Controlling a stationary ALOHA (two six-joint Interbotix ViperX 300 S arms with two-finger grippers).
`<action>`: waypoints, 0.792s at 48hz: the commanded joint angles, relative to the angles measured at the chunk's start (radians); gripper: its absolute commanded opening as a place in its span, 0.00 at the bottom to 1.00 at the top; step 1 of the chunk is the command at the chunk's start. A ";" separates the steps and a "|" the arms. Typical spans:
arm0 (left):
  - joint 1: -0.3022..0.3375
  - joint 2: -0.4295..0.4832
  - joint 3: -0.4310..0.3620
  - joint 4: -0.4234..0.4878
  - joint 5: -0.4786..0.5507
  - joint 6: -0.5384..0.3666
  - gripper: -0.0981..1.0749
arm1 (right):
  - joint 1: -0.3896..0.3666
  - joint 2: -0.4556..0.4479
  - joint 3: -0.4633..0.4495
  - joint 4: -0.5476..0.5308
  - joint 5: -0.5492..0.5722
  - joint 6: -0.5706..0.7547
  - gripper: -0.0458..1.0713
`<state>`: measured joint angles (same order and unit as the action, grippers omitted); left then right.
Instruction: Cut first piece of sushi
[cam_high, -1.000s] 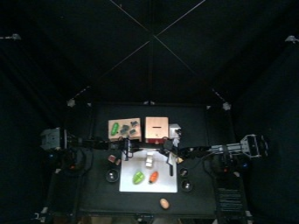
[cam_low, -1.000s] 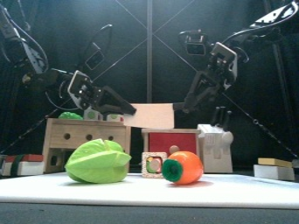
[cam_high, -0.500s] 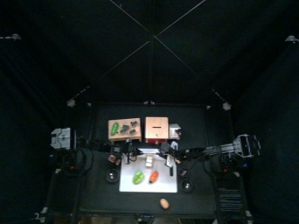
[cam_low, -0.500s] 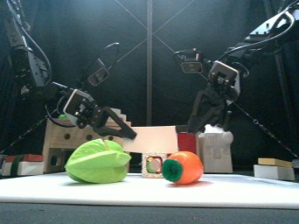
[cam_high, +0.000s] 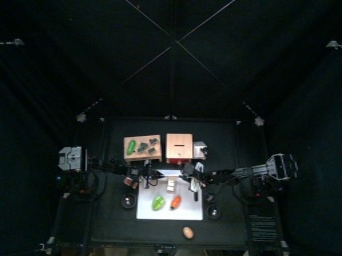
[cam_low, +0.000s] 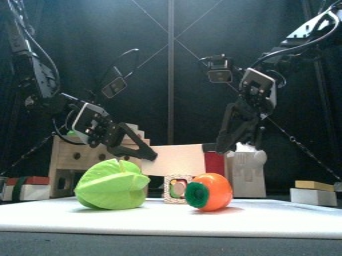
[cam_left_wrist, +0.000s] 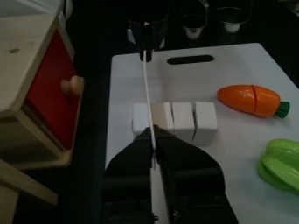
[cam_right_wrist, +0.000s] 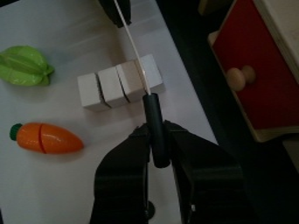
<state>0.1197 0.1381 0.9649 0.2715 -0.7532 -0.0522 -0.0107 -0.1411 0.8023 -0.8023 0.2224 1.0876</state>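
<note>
orange toy carrot (cam_left_wrist: 250, 98), green toy vegetable (cam_low: 112, 186), red-fronted wooden box (cam_left_wrist: 38, 96)

Both arms low over mid-table, left gripper (cam_left_wrist: 156, 149) and right gripper (cam_right_wrist: 156, 144) clamped

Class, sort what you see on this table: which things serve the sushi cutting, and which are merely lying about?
In use: sushi roll, knife, white cutting board, left gripper and right gripper, both shut on the knife.
Lying about: orange toy vegetable, green toy vegetable, wooden box with red drawer.
</note>
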 joint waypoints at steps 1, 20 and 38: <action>-0.021 -0.009 -0.012 0.005 0.006 0.002 0.40 | -0.006 -0.009 -0.018 0.005 0.008 0.003 0.37; -0.021 0.000 -0.018 -0.025 0.044 0.005 0.40 | -0.014 0.020 -0.021 0.005 0.014 0.000 0.37; -0.021 0.025 -0.031 -0.043 0.091 0.005 0.40 | -0.015 0.046 -0.049 -0.005 0.014 -0.002 0.37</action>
<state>0.1120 0.1626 0.9526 0.2270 -0.6627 -0.0476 -0.0107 -0.0798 0.7731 -0.8053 0.2347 1.0830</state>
